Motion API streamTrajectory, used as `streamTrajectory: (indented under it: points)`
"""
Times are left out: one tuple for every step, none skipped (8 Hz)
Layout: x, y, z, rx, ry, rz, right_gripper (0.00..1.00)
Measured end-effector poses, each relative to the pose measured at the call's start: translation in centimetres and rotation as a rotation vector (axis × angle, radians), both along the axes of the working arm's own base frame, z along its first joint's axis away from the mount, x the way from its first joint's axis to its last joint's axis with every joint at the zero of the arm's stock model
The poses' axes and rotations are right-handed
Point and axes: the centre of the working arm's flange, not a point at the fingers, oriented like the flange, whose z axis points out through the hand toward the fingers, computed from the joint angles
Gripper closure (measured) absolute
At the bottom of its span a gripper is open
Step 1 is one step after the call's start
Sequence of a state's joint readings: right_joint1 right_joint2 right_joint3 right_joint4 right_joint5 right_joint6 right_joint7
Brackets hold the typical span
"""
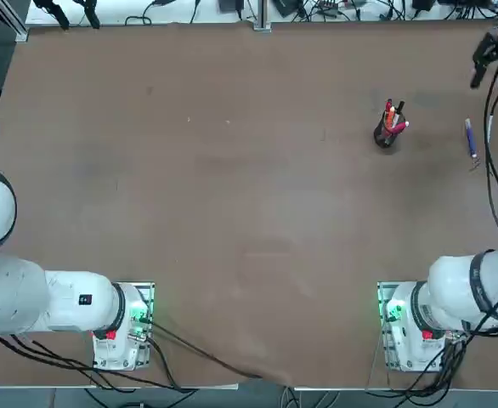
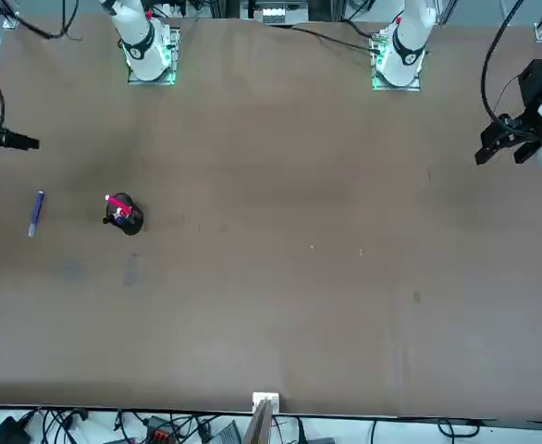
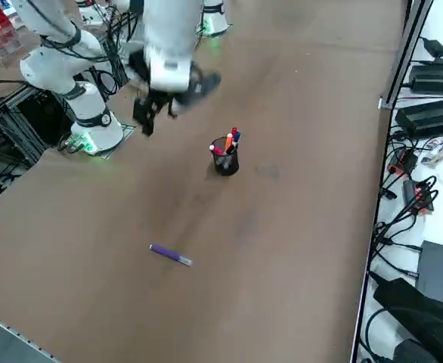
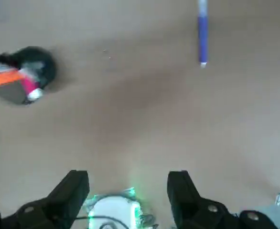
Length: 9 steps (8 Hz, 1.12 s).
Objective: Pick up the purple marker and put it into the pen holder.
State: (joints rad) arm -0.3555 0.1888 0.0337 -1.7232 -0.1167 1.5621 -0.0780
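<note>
Purple marker (image 4: 203, 38) on bench (image 1: 232, 212), right of the holder (image 1: 383, 136), below and well apart from the right fingers (image 4: 75, 188) — wide open, empty, raised — long axis roughly square to the line joining them.

Taking the robot's bases as 6 o'clock, I see the pen holder (image 1: 385, 136) standing upright at about 2 o'clock from the middle of the bench (image 1: 232, 195), several pens (image 1: 393, 117) leaning inside it. The marker (image 1: 471, 140) lies flat on the bench at 3 o'clock from the holder, apart from it, its length running roughly from 12 to 6. From overhead, the right hand (image 1: 493, 80) shows above the bench, at 1 o'clock from the marker. The right arm's base (image 1: 410, 327) sits near 6 o'clock from the holder. Cables (image 1: 393, 10) lie beyond the bench's 12 o'clock edge.
</note>
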Motion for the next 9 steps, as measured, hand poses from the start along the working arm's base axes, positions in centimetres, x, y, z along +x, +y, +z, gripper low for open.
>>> streamTrajectory:
  points:
    - [0.1, -3.1, -3.9, 0.009, -0.063, 0.039, 0.0]
    - [-0.1, -6.1, -7.9, 0.015, -0.123, 0.076, 0.0]
    - [0.0, -8.8, -11.4, 0.006, -0.191, 0.107, 0.0]
    - [0.4, -10.9, -14.6, -0.015, -0.26, 0.124, 0.0]
    - [1.1, -11.9, -17.4, -0.037, -0.319, 0.133, 0.0]
    - [1.8, -11.9, -19.7, -0.051, -0.365, 0.143, 0.0]
    - [2.3, -11.7, -21.6, -0.057, -0.393, 0.151, 0.0]
    - [2.4, -11.8, -22.9, -0.059, -0.403, 0.151, 0.0]
    - [2.2, -12.1, -23.8, -0.057, -0.402, 0.145, 0.0]
